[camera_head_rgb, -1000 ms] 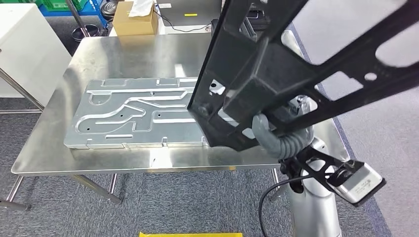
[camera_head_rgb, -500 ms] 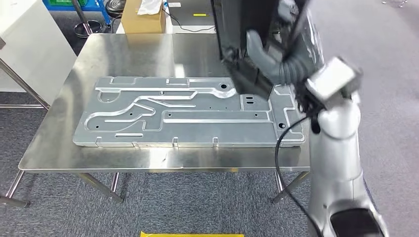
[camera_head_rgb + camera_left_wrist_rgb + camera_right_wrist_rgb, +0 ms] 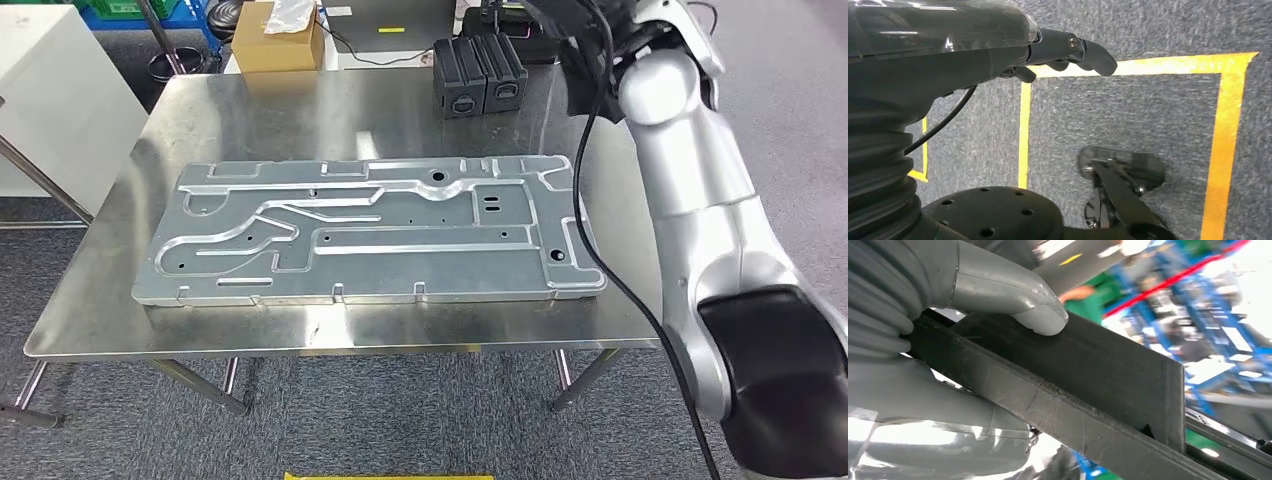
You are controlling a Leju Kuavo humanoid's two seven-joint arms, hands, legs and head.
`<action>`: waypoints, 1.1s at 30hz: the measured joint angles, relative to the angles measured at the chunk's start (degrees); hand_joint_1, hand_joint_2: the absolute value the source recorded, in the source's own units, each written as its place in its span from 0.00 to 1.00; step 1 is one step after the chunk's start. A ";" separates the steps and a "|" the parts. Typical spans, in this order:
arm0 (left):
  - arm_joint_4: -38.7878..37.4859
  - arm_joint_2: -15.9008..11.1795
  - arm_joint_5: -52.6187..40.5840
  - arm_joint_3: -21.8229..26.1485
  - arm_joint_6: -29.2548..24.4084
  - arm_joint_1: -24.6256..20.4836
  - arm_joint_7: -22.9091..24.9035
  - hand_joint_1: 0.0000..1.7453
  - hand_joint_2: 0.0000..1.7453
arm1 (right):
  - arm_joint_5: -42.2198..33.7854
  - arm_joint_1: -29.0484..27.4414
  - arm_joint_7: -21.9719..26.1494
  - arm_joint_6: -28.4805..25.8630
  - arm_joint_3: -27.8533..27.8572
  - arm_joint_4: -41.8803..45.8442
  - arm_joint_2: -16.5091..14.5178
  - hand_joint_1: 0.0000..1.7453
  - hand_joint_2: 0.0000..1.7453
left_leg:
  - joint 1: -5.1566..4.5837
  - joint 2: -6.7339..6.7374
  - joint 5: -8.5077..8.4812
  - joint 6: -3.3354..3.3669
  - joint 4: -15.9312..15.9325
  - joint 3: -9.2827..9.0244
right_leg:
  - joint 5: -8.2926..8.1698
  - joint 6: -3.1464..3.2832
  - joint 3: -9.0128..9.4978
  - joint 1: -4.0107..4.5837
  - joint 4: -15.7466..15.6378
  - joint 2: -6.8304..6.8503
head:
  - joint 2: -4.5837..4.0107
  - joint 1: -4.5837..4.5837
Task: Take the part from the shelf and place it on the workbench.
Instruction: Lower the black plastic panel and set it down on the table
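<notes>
The black frame part (image 3: 478,75) is at the far edge of the steel workbench (image 3: 250,110); whether it touches the top I cannot tell. My right arm (image 3: 680,130) reaches up and over the table's right side to it. In the right wrist view my right hand (image 3: 978,285) grips a black bar of the part (image 3: 1108,375), with the grey thumb (image 3: 1038,315) pressed on its flat face. My left hand (image 3: 1068,50) hangs over the carpet and holds nothing, its dark fingers loosely extended.
A large stamped aluminium plate (image 3: 370,235) covers the middle of the workbench. A cardboard box (image 3: 275,35) sits behind the table, and a white cabinet (image 3: 50,90) stands at the left. Yellow tape lines (image 3: 1228,125) mark the grey carpet.
My right arm has swung the black part away from the camera, from over the plate's right end to the table's far edge. The head view has shifted slightly.
</notes>
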State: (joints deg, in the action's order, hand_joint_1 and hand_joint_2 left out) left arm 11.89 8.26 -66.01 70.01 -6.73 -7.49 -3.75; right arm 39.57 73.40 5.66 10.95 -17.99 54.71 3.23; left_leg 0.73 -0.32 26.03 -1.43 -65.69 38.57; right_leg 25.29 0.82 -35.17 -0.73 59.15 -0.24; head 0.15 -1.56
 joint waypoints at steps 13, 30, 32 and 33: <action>0.00 0.54 -0.84 0.02 0.35 -0.40 -0.02 0.00 1.00 | 25.07 8.83 -7.77 -13.70 -14.00 -28.99 1.36 1.00 1.00 | 0.09 -0.24 -1.68 2.71 7.24 -3.59 | 4.64 -2.28 -8.07 0.00 14.31 0.00 | 0.00 0.12; -0.09 1.01 -1.77 -0.18 0.56 -0.44 0.25 0.00 1.00 | 38.86 -0.12 -11.78 -32.38 -27.13 -37.62 2.96 1.00 1.00 | -0.19 -0.03 0.85 0.60 -1.81 1.00 | -1.00 0.14 -0.85 0.09 -0.21 -0.14 | -0.01 -0.11; -0.09 1.01 -1.77 -0.19 0.48 -0.50 0.13 0.00 1.00 | 39.21 -0.88 -12.25 -34.14 -27.47 -37.93 2.92 1.00 1.00 | -0.39 -0.03 -1.63 1.12 5.00 -2.17 | -0.83 -0.20 -0.77 0.25 -0.14 -0.19 | -0.01 -0.10; -0.09 1.01 -1.77 -0.20 0.44 -0.52 0.08 0.00 1.00 | 39.38 -1.29 -12.49 -34.98 -27.56 -38.07 2.91 1.00 1.00 | -0.52 -0.05 -1.85 1.31 6.63 -2.93 | -0.80 -0.43 -0.79 0.30 -0.16 -0.20 | 0.00 -0.08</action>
State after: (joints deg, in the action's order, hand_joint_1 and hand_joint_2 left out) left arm 11.80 9.27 -67.78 69.81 -6.29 -8.01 -3.67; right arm 78.96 72.11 -6.84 -24.03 -45.56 16.63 6.14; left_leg 0.22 -0.37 24.18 -0.13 -59.06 35.64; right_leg 24.50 0.38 -35.95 -0.44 58.99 -0.44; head 0.15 -1.64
